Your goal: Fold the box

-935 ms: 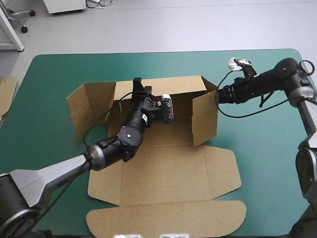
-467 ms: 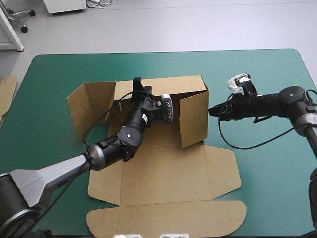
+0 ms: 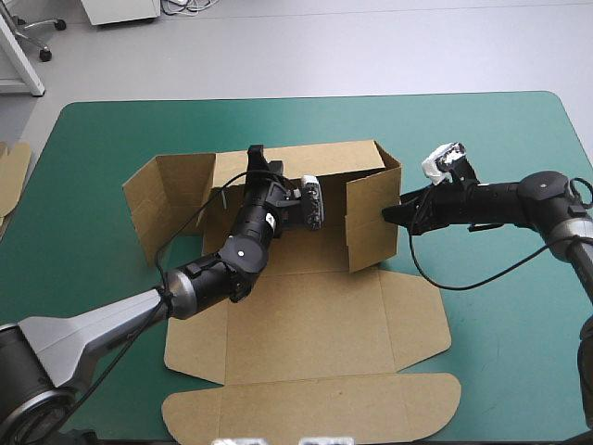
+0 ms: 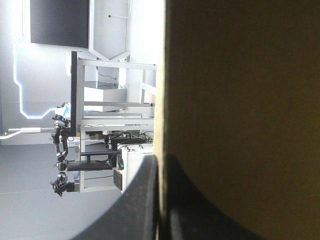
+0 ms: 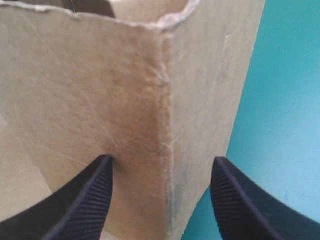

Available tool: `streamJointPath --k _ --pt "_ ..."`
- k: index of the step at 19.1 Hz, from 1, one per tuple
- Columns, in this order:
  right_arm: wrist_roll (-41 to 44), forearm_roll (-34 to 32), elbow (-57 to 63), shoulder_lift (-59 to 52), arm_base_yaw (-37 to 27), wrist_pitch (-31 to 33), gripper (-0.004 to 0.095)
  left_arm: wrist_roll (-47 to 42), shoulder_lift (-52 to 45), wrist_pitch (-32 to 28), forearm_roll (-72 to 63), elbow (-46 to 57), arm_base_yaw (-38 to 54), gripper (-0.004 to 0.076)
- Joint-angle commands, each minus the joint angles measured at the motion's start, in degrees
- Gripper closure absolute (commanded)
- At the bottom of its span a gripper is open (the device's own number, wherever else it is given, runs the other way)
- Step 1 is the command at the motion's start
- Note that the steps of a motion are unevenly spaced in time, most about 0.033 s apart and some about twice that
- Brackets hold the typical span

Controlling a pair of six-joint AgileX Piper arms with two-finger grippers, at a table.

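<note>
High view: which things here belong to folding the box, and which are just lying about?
Job: box, left gripper shut on its back wall, open right gripper at its right wall.
Lying about: spare board at the left edge of the table.

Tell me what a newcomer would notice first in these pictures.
Most striking is the brown box in the middle of the teal-green table, half raised: its back and side walls stand while the lid panels lie flat toward the near edge. The left gripper is shut on the top edge of the back wall, and the right gripper is open at the outer corner of the right side wall.
</note>
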Motion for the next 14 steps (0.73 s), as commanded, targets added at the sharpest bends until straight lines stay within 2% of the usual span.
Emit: streamJointPath --k 1,5,9,14 --pt "-1.67 3.15 -1.24 -1.95 1.57 -2.63 0.0349 -0.86 -2.24 1.49 1.43 -1.83 -0.15 0.0738" --pt "-1.09 1.41 -1.34 -1.95 6.51 -11.12 0.0347 0.76 -2.11 1.23 1.43 -3.8 -0.15 0.0738" --pt "1.22 1.55 -1.34 -1.95 7.17 -15.23 0.0347 0.76 -1.71 1.46 1.43 -3.8 -0.15 0.0738" --pt "-0.42 3.25 -1.34 -1.83 9.34 -22.23 0.0317 0.76 0.31 1.31 1.43 -3.89 -0.15 0.0738"
